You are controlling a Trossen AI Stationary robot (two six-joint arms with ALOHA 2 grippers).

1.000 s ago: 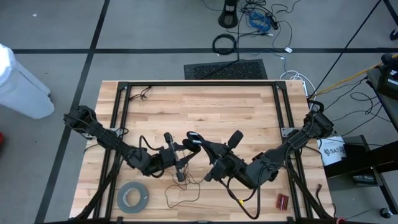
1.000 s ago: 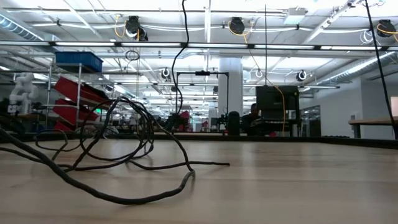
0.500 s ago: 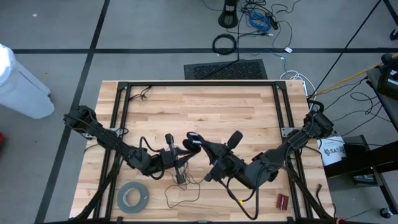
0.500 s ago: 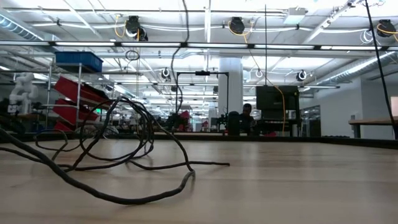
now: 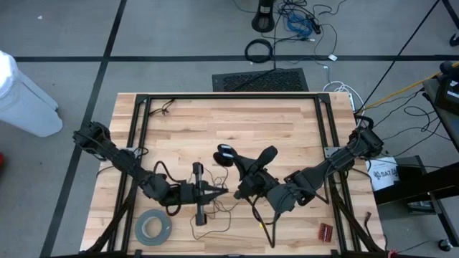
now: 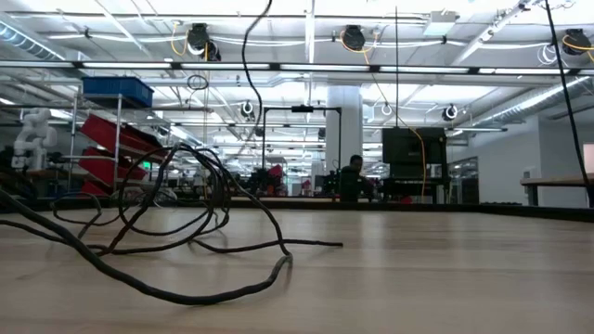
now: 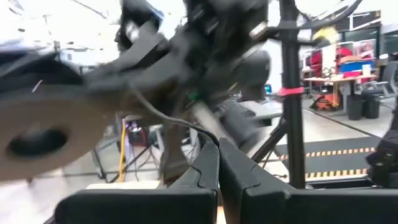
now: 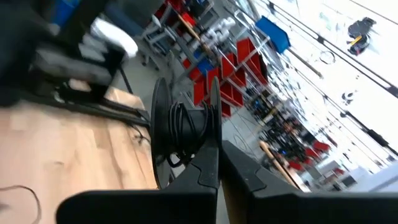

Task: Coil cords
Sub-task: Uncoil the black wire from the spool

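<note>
The cord is a thin dark wire joined to a small round black disc (image 5: 224,152), which shows in the right wrist view as a spool (image 8: 183,127) with several turns wound between two flanges. Loose wire (image 5: 211,218) lies in loops on the wooden table near its front edge, and one strand (image 6: 246,56) rises out of the low view. My right gripper (image 5: 233,161) is shut on the disc above the table's middle. My left gripper (image 5: 224,191) points toward the table's right, just in front of the disc, shut on the wire. My left gripper pinches a single strand of the wire (image 7: 214,138) between its two fingertips, fingers about level and pointing toward the table's right. From the tips the strand runs off toward the right arm, clear of the table. My right gripper pinches the rim of one spool flange (image 8: 214,134) between its two fingers, coming level from the table's right. The spool stands on edge beyond the fingertips, lifted clear of the table.
A wide grey tape roll (image 5: 153,228) lies at the near left, a small red object (image 5: 326,231) at the near right. Black frame rails (image 5: 136,143) (image 5: 326,143) run along the table's left and right sides. Bare wood lies toward the far edge.
My left gripper has moved toward the table's near edge and turned until it points level toward the right. My right gripper has shifted a little with the disc. In the low view the rising strand has swung toward the left.
</note>
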